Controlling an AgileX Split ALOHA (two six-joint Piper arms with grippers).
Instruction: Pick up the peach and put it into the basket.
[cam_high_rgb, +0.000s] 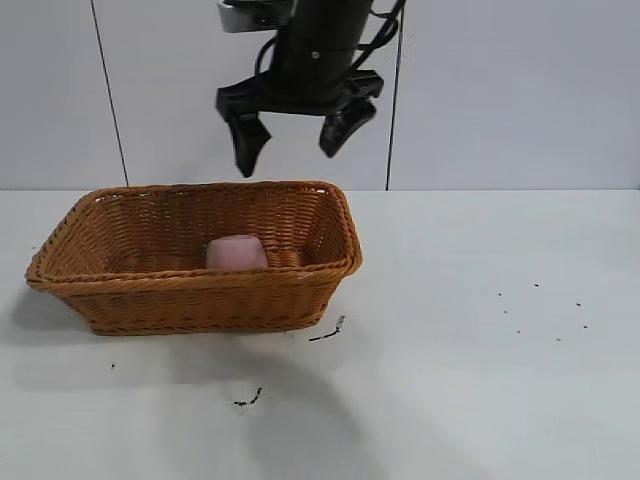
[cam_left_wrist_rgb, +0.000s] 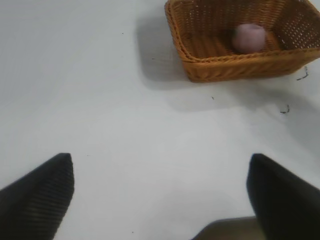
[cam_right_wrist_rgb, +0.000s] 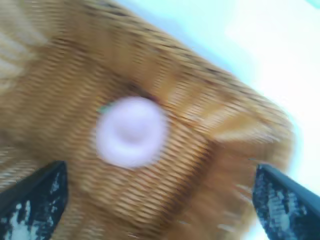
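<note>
1. Overhead in the exterior view, the right gripper (cam_high_rgb: 296, 140) hangs in the air above the basket (cam_high_rgb: 190, 300), its jaws spread wide and holding nothing. The peach (cam_high_rgb: 236, 252) lies well below the jaws, on the basket floor toward the basket's right half, clear of both fingertips. The basket stands on the white tabletop (cam_high_rgb: 480, 380), and a few dark specks (cam_high_rgb: 328, 332) lie on the tabletop just beside the basket's front corner.

2. Next, the left wrist view shows the left gripper (cam_left_wrist_rgb: 160, 192) hovering over bare tabletop (cam_left_wrist_rgb: 125, 125), jaws wide apart with nothing between them. The basket (cam_left_wrist_rgb: 220, 70) sits well ahead of these jaws and off to one side, far from either fingertip. The peach (cam_left_wrist_rgb: 249, 37) rests inside it, near the wall facing the camera. Small dark specks (cam_left_wrist_rgb: 285, 109) lie on the tabletop near the basket.

3. Finally, the right wrist view looks straight down between the open jaws of the right gripper (cam_right_wrist_rgb: 160, 200) into the basket (cam_right_wrist_rgb: 210, 150). The peach (cam_right_wrist_rgb: 131, 131) sits on the woven floor beyond the jaws, nearer one fingertip than the other and touching neither. This view is blurred, so the peach's finer details cannot be made out.
</note>
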